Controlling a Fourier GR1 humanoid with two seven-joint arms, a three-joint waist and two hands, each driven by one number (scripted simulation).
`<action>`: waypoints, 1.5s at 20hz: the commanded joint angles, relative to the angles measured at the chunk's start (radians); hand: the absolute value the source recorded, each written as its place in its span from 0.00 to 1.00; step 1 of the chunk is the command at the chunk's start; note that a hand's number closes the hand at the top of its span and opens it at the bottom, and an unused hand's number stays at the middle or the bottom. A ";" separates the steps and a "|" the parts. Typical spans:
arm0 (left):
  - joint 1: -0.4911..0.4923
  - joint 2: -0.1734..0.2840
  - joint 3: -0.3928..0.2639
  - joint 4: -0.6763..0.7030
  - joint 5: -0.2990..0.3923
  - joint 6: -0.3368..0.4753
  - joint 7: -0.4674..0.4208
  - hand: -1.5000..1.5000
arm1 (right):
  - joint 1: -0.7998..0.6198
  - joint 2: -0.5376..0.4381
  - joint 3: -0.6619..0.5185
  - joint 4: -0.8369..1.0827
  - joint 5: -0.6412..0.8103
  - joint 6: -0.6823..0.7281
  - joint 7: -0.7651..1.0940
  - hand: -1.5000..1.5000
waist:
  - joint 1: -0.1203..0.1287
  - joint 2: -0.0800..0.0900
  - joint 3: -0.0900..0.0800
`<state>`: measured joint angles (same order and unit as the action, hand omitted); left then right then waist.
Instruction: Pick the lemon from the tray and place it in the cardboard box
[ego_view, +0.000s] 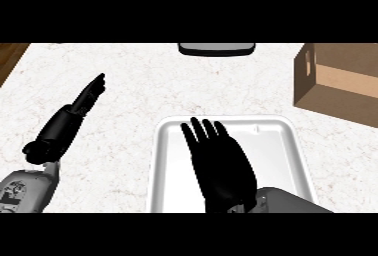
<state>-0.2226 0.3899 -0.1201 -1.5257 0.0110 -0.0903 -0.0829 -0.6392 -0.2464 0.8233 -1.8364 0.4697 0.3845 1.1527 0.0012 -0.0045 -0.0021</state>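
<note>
A white tray lies on the counter at the lower middle. My right hand hovers flat over the tray's middle, fingers straight and pointing away from me, open. No lemon shows; the hand covers much of the tray's floor. The cardboard box stands at the right edge, its open top facing up, well to the right and beyond the tray. My left hand rests at the left over the bare counter, fingers straight, holding nothing.
A grey object with a black rim sits at the counter's far edge, top middle. A strip of brown wood shows at the top left corner beyond the white speckled counter.
</note>
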 joint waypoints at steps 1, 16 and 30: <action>-0.034 -0.007 0.000 -0.001 -0.017 0.008 0.045 0.50 | -0.024 0.078 0.017 0.037 0.050 0.072 0.231 0.00 | -0.006 0.000 0.001; 0.025 -0.040 0.012 -0.009 -0.054 0.000 -0.015 0.50 | 0.082 0.130 -0.008 0.170 0.224 0.099 0.107 0.00 | -0.003 0.002 0.002; 0.015 -0.077 0.047 0.090 -0.094 -0.045 -0.101 0.50 | 0.150 0.193 -0.108 0.359 0.388 0.085 -0.099 0.00 | -0.004 0.007 0.001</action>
<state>-0.2107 0.3446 -0.0610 -1.5181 -0.0390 -0.1500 -0.1003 -0.4902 -0.0797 0.7243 -1.5415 0.8117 0.4598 0.9900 0.0007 -0.0010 -0.0001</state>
